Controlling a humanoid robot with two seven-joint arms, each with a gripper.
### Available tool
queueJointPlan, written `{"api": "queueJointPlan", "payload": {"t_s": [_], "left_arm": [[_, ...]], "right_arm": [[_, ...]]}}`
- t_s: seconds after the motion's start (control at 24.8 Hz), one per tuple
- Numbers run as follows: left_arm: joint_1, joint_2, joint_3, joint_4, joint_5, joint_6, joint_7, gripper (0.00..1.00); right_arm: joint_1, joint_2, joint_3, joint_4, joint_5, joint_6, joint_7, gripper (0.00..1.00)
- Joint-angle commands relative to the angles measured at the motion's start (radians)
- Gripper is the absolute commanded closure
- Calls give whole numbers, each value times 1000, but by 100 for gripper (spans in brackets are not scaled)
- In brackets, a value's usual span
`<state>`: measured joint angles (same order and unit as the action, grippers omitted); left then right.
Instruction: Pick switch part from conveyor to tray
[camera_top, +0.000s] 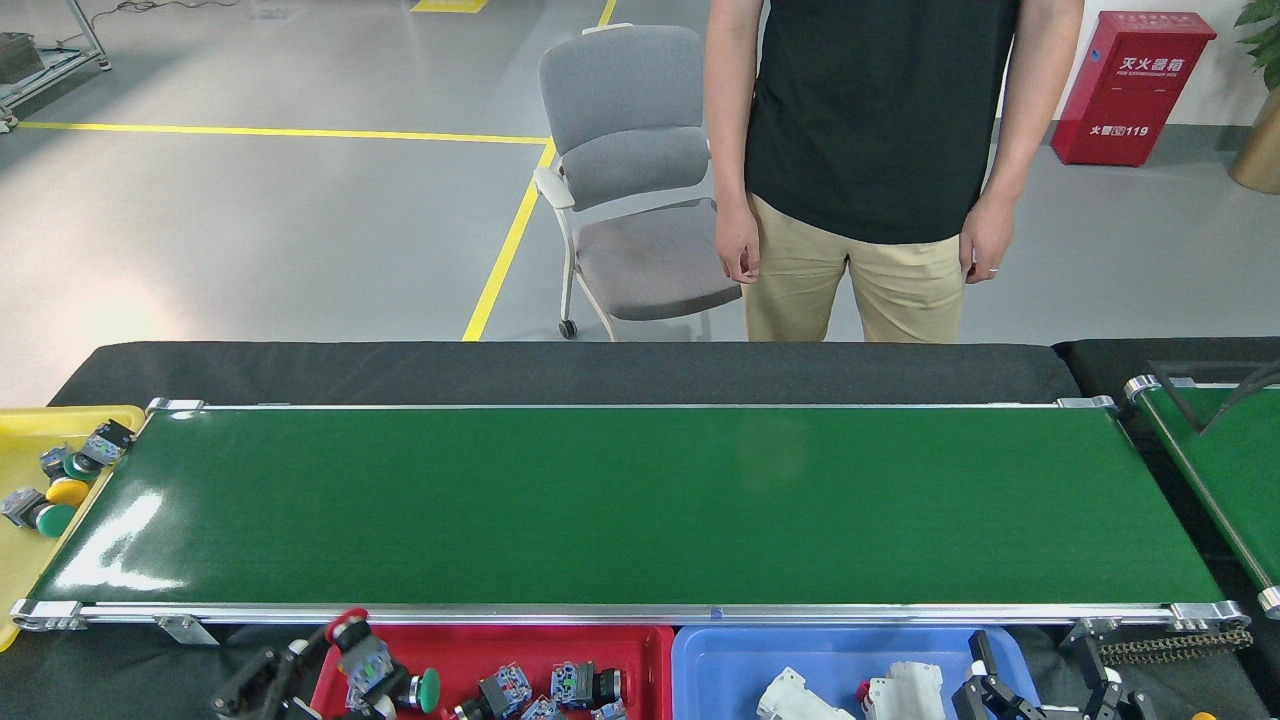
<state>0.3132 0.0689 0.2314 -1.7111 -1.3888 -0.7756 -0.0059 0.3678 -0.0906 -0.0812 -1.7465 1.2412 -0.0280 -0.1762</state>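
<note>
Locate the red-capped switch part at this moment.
Head view, bottom left: the red-capped switch part is in the left hand, over the red tray, off the conveyor.

You're looking at a glossy dark-green conveyor (640, 500) with silver rails. A red tray (620, 645) is sitting beside a blue tray (720, 660), a yellow tray (30, 430) is glowing far left, and the switch part (352, 640) is showing a red cap.
</note>
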Motion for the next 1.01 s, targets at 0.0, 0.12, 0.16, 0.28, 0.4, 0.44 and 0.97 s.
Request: {"api": "queueJointPlan", "payload": {"t_s": [0.0,0.12,0.16,0.28,0.4,0.44,0.97], "left_arm": [[-5,2,6,-15,5,-10,3,0],[-20,0,42,-5,8,-10,3,0],[-23,0,65,-2,8,-10,3,0],[-48,-4,223,53,8,-10,4,0],[-109,0,381,153,5,-10,4,0],[-129,3,421,197,7,-10,4,0],[-131,118,433,286,2,71,109,0]], "right_arm": [[-4,-6,-2,-13,1,2,-6,0],[-4,-5,-2,-13,1,2,-6,0],[-4,-6,-2,-13,1,0,-6,0],[-1,-6,0,-13,1,0,-6,0],[-6,-5,0,-13,1,2,-6,0],[-4,-5,0,-13,1,0,-6,0],[-44,41,-2,-24,1,0,1,0]]}}
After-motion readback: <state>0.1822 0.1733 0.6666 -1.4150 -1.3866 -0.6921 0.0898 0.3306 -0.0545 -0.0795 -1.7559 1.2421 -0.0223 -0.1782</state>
